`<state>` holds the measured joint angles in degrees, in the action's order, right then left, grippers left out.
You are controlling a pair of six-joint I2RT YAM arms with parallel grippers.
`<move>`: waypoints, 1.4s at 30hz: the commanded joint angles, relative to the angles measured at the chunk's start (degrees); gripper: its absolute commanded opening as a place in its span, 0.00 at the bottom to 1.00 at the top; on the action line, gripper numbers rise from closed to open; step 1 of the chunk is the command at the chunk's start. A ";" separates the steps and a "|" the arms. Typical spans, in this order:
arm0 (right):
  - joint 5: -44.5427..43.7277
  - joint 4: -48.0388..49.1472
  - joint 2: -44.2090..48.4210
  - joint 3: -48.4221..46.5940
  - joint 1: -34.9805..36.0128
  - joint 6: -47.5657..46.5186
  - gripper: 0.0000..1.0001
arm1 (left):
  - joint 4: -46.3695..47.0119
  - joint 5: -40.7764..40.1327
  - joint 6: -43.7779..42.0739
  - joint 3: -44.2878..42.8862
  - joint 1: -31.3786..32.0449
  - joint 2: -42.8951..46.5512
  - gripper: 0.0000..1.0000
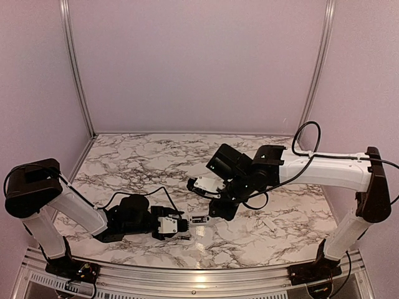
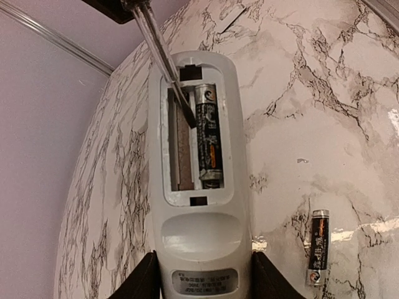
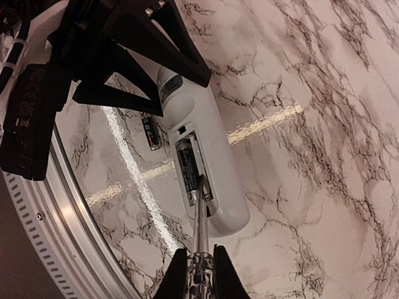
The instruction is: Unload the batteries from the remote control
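Note:
The white remote control (image 2: 199, 212) lies with its open dark recess facing up. One dark battery (image 2: 209, 137) sits in the recess's right slot; the left slot is empty. A second battery (image 2: 318, 247) lies loose on the marble beside the remote. My left gripper (image 2: 199, 285) is shut on the remote's near end. My right gripper (image 3: 199, 274) is shut on a thin grey stick (image 3: 201, 215), whose tip rests in the recess (image 3: 198, 180) beside the battery (image 3: 187, 163). In the top view, the two grippers (image 1: 184, 225) (image 1: 215, 213) meet over the remote (image 1: 199, 220).
The marble table (image 1: 124, 162) has pale walls at the back and sides. A metal rim (image 3: 50, 205) runs along the near edge, close to the loose battery (image 3: 151, 132). The left gripper's black body (image 3: 118, 37) looms over the remote's far end in the right wrist view.

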<state>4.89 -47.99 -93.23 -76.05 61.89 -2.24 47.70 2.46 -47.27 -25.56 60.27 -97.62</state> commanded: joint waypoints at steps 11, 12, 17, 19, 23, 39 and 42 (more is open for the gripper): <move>3.65 -2.79 -1.86 -3.05 1.17 -1.69 0.00 | 0.63 -0.87 -2.58 -0.54 1.49 0.27 0.00; 3.94 -2.90 -1.97 -3.05 1.28 -1.71 0.00 | 0.64 -0.92 -2.66 -0.52 1.59 0.33 0.00; 3.89 -3.63 -2.80 -2.99 1.57 -1.89 0.00 | 0.83 -1.22 -3.16 -0.29 1.85 0.41 0.00; 4.11 -3.77 -3.08 -2.96 1.66 -1.89 0.00 | 1.30 -1.31 -3.47 0.01 2.02 0.42 0.00; 4.64 -4.00 -3.39 -3.05 2.01 -2.14 0.00 | 3.03 -1.94 -4.25 0.90 2.38 0.42 0.00; 6.38 -4.12 -4.35 -2.13 4.05 -2.94 0.00 | 5.51 -4.45 -6.56 2.18 3.01 0.06 0.00; 7.09 -3.22 -4.50 -1.67 4.16 -2.99 0.00 | 5.96 -4.54 -6.76 2.51 3.10 0.24 0.00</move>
<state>8.19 -50.61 -96.86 -77.76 64.60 -4.60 48.25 0.73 -53.93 -23.49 63.48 -97.60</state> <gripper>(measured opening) 0.104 0.483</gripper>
